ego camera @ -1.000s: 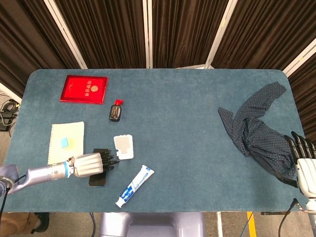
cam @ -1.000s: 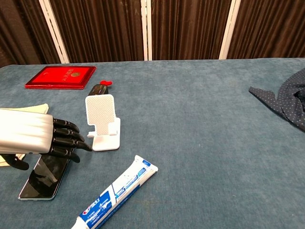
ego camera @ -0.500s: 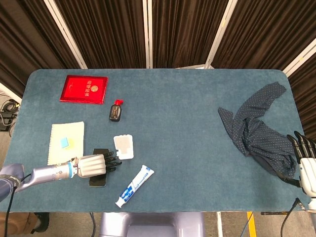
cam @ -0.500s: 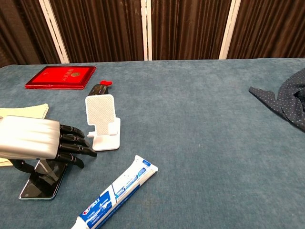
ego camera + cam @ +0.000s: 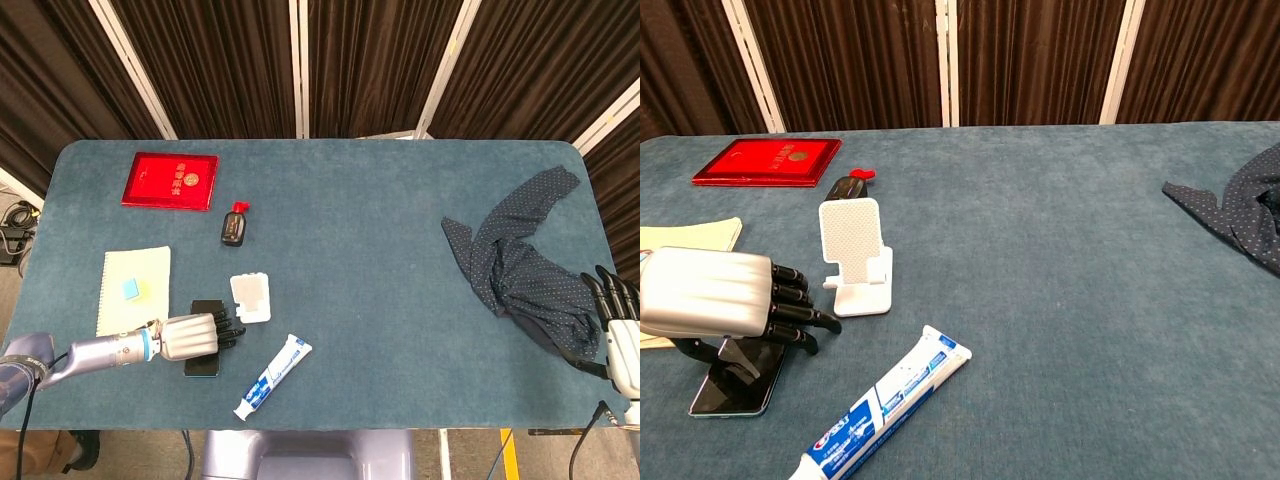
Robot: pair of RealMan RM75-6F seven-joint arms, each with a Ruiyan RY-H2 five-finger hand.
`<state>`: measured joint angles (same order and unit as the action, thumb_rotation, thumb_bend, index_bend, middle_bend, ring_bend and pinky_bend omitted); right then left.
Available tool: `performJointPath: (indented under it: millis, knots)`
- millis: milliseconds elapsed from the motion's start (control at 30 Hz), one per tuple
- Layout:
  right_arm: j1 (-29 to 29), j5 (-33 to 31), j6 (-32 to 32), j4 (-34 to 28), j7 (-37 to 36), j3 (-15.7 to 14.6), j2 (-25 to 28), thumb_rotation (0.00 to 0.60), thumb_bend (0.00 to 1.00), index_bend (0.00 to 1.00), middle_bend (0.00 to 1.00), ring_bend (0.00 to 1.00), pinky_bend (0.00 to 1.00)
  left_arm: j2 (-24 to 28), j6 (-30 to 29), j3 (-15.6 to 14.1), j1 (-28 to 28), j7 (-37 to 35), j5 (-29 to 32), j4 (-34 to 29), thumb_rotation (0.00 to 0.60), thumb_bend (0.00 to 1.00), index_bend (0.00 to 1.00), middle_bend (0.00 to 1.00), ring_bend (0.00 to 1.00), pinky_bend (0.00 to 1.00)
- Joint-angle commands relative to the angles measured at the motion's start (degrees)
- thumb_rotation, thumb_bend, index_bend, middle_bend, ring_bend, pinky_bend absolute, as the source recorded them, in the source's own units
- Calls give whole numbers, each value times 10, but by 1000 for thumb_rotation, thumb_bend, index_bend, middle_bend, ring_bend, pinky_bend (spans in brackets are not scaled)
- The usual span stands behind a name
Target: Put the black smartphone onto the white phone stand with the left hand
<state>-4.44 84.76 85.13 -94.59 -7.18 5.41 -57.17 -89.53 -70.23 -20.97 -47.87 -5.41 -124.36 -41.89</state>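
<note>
The black smartphone (image 5: 204,366) (image 5: 730,392) lies near the table's front left, mostly under my left hand (image 5: 190,336) (image 5: 715,292). That hand grips it, with its dark fingers curled over the right edge and the thumb against the left edge; the phone's near end looks tilted off the cloth. The white phone stand (image 5: 250,297) (image 5: 855,255) stands upright just right of the hand, a short gap away, with nothing on it. My right hand (image 5: 620,335) hangs at the table's far right edge, fingers straight and holding nothing.
A toothpaste tube (image 5: 273,376) (image 5: 885,405) lies in front of the stand. Behind the hand are a yellow notepad (image 5: 135,288), a small black bottle and a red booklet (image 5: 171,180). A dark dotted cloth (image 5: 525,265) lies crumpled at right.
My left hand has sunk onto the phone and closed round it. The phone has shifted slightly right and now looks tipped up. The right hand drew back slightly.
</note>
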Motion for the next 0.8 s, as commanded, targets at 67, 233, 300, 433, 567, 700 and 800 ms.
performJointPath:
  millis: [67,233,300,433,567,700,800]
  knots:
    - [1,1,1,-1,-1,0,1,600,0,0,0,0,0,-4,-21,-4,7,-3,4,11,600,26,502,374,353,354]
    - [2,5,3,-2,-2,-2,1,600,0,0,0,0,0,2,-55,-4,14,-1,5,14,600,49,545,408,382,379]
    - [2,7,4,-3,-2,-2,2,600,0,0,0,0,0,8,-69,-3,16,0,8,9,600,49,554,415,389,385]
    - [3,9,7,-4,-6,-3,3,600,0,0,0,0,0,31,-99,-1,20,11,11,-14,600,49,555,418,391,387]
    - [4,13,9,-5,-8,-4,5,600,0,0,0,0,0,56,-121,2,21,32,9,-37,600,49,559,418,391,388]
    - [6,18,13,-7,-13,-5,7,600,0,0,0,0,0,102,-147,16,15,70,12,-85,600,48,559,418,391,388]
    - [7,20,15,-7,-18,-5,9,600,0,0,0,0,0,138,-151,35,5,102,20,-130,600,41,558,418,391,388]
